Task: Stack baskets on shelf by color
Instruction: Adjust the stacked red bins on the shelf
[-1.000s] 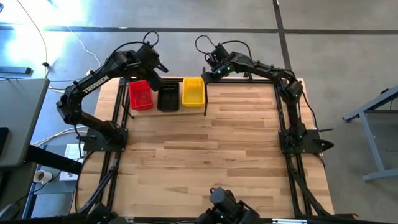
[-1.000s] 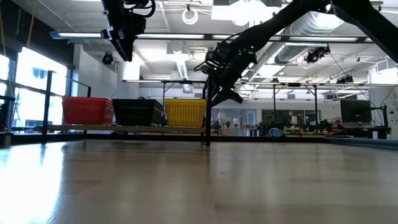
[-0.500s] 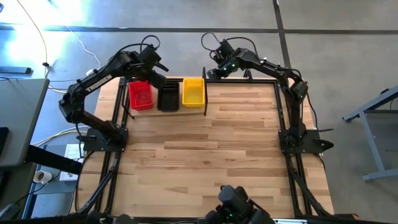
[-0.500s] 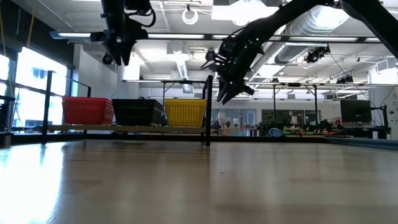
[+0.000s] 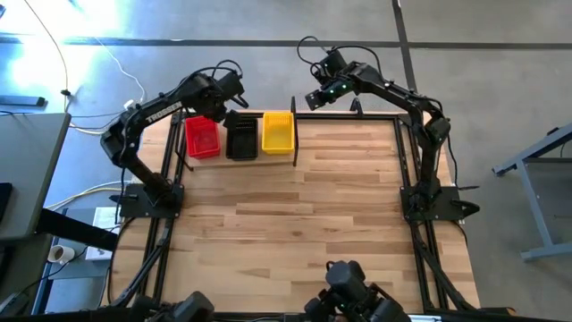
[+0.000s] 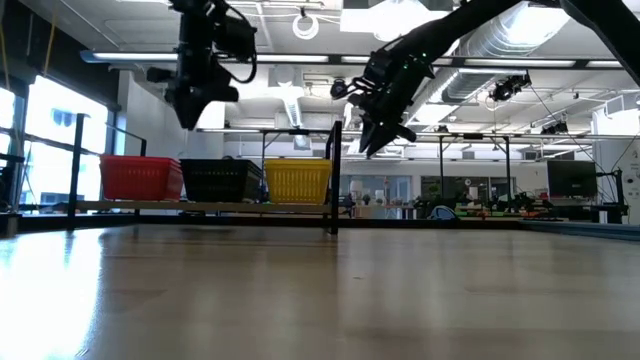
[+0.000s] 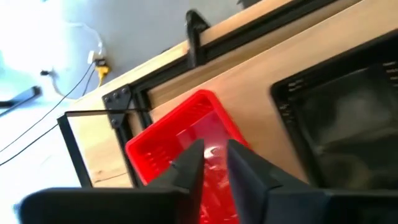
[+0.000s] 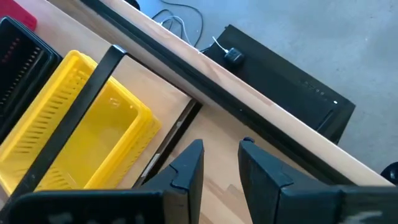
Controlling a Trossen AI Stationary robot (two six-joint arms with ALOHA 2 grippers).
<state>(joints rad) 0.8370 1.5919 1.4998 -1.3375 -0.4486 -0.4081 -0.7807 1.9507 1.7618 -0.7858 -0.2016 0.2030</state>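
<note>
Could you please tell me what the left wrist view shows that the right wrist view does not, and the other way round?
Only the left wrist view shows much of the red basket, seen past the left tool, whose fingers stand slightly apart with nothing between them. Only the right wrist view shows the yellow basket, a black post crossing in front of it, and the right tool, also empty, with a gap between its fingers. Both show the black basket in part and the pale shelf plank under the baskets.

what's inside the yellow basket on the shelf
Nothing loose shows inside the yellow basket; its floor looks bare. A black shelf post crosses over it and hides a strip.
</note>
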